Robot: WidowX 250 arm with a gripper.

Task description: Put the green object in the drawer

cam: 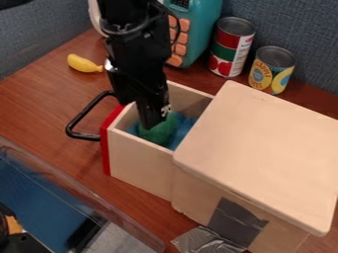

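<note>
The wooden drawer (140, 155), with a red front and a black handle, stands pulled out of its box. Inside it lies the green object (157, 132), with blue material around and beside it. My gripper (153, 124) hangs down into the open drawer, its lower end right at the green object and covering part of it. Whether the gripper holds the object cannot be told.
The box's pale lid (261, 150) is to the right of the drawer. Behind stand two cans (231, 47) and a teal toy (198, 29). A yellow toy banana (84, 63) lies at the back left. A clear bin (59, 197) occupies the lower left.
</note>
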